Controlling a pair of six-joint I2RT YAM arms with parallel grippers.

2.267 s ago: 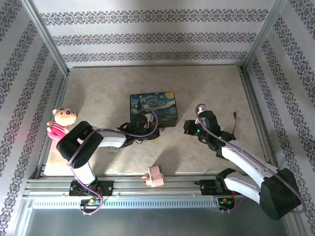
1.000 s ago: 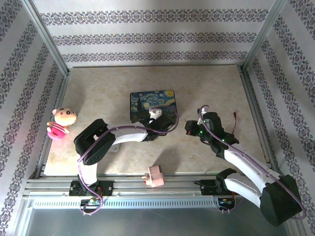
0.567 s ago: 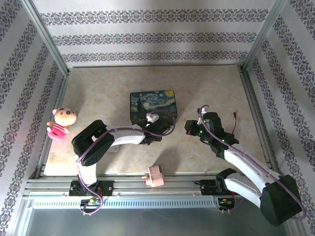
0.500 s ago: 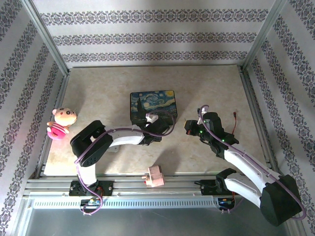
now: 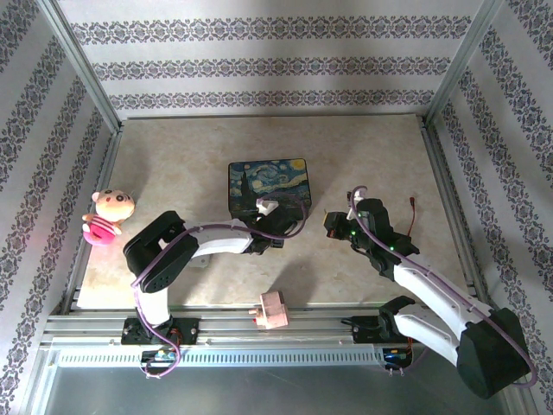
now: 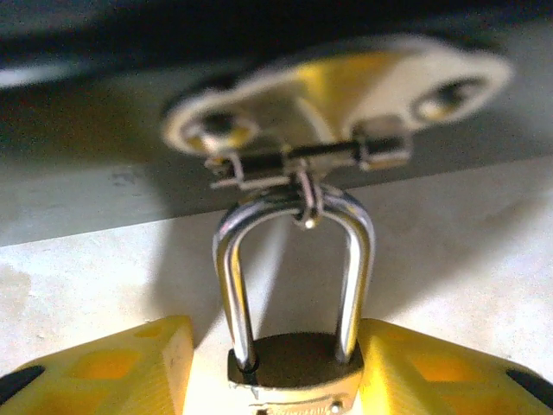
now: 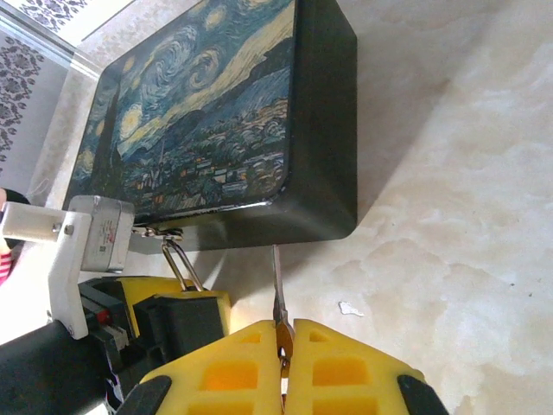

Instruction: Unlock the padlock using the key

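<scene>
Padlock (image 6: 294, 373) lies on the table (image 6: 86, 277), hooked to the tin's (image 7: 216, 112) latch (image 6: 337, 95), its body between the parted left fingers (image 6: 112, 367), while the right fingers (image 7: 337, 363), clamped on the key (image 7: 278, 294), aim it tinward just right of the lock.

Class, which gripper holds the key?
The right gripper, shut on the key; the left gripper flanks the padlock instead.

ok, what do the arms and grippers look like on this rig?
Left arm and right arm: white links, black joint housings, a purple cable looped along each. Left gripper and right gripper: yellow fingers with recessed pockets, black at outer corners.
</scene>
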